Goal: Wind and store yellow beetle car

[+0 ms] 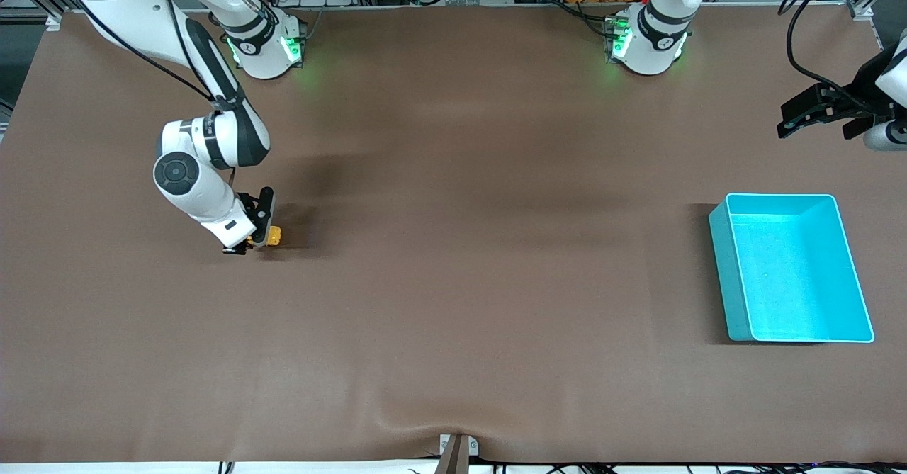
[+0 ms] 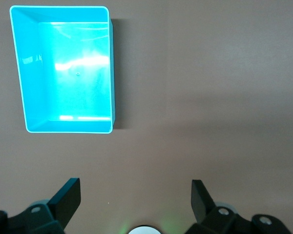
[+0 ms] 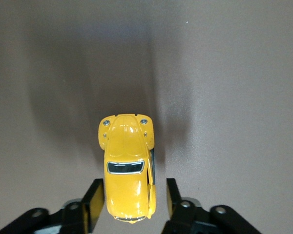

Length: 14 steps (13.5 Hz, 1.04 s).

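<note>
Now grasp step: right hand (image 3: 129, 202) narrow, straddling yellow beetle car (image 3: 127, 165), one finger touching, other apart; you pinch, then wind. Left hand (image 2: 136, 200) wide, waiting over desk (image 1: 453, 283) beside teal bin (image 1: 719, 247).

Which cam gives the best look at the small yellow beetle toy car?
Right wrist view: the small yellow beetle toy car shows whole from above, flanked by the right end effector. Front view shows a yellow sliver beside that end effector. Left wrist view misses it.

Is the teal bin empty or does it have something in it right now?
Empty. The teal bin shows only bare floor in the front and left wrist views; the yellow beetle car sits on the table between the right gripper's fingers.
</note>
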Each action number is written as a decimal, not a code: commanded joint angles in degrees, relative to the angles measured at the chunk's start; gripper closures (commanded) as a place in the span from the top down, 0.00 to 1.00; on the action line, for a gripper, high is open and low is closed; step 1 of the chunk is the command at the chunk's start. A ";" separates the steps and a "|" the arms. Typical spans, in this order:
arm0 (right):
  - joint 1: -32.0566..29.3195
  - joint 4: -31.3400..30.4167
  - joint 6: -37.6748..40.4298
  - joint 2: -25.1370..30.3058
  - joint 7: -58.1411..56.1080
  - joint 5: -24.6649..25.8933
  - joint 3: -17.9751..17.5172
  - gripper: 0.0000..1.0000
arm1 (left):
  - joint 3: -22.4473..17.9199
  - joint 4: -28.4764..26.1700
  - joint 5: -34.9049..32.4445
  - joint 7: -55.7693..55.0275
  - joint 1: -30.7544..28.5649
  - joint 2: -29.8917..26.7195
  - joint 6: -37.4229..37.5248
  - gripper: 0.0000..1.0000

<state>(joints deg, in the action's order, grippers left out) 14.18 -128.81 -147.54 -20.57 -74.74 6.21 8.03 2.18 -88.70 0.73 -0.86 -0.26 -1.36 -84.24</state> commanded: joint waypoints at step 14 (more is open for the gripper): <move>-3.54 0.84 -0.20 -1.58 -0.50 1.09 -0.21 0.25 | 0.37 0.02 -0.73 1.03 -0.09 -0.40 -0.14 1.00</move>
<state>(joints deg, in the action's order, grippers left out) 12.92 -128.73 -147.76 -21.13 -74.76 6.27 8.21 2.27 -88.70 0.73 -0.86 -0.24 -1.36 -84.24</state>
